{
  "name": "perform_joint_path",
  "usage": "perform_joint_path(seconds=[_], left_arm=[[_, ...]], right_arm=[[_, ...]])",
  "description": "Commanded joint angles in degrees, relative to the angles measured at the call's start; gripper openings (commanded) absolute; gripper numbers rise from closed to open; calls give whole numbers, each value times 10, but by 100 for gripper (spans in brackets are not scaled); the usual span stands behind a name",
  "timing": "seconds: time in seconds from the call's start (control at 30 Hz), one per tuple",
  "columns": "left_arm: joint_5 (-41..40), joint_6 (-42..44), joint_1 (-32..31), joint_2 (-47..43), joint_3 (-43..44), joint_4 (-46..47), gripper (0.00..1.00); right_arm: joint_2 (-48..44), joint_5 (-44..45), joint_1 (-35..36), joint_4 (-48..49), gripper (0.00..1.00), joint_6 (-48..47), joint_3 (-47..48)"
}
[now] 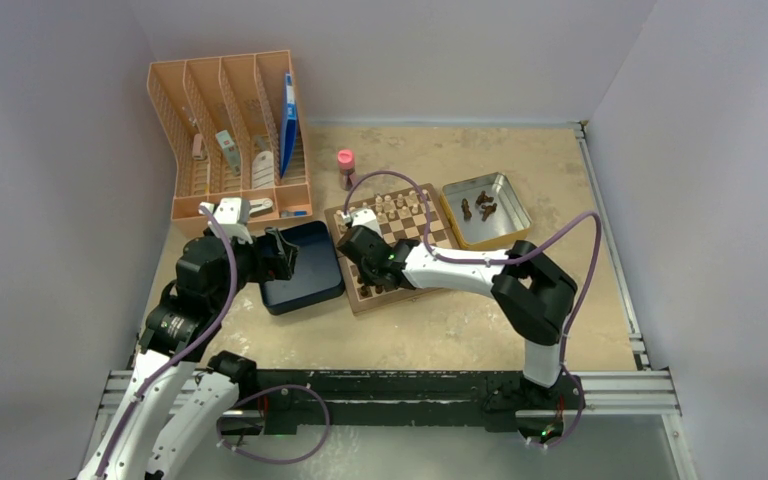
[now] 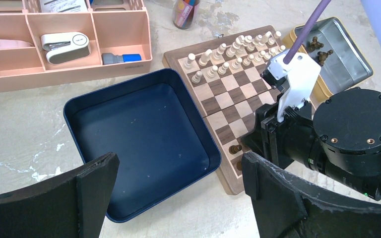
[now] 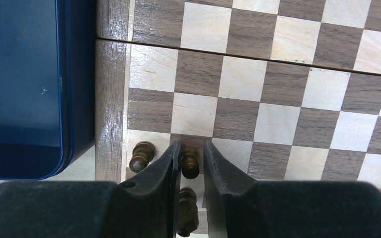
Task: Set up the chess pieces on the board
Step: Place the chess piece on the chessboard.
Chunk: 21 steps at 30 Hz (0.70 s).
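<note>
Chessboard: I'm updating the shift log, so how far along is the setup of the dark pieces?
Early stage. Done: a couple of dark chess pieces stand at the near-left corner of the board. In hand: the right end effector straddles another dark piece there; whether it grips is unclear. Left: several dark pieces lie in the metal tin, and most near squares are bare.
</note>
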Motion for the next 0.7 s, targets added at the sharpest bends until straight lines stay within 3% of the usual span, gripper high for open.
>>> perform_joint_path(seconds=[0.0, 0.37, 0.67], left_arm=[[-5, -2, 4, -3, 10, 10, 95], [-4, -3, 4, -6, 9, 10, 95], [7, -1, 4, 5, 9, 11, 95]], right_arm=[[-49, 30, 2, -11, 26, 2, 23], [-83, 26, -44, 7, 28, -20, 46], [-117, -6, -201, 68, 28, -34, 28]])
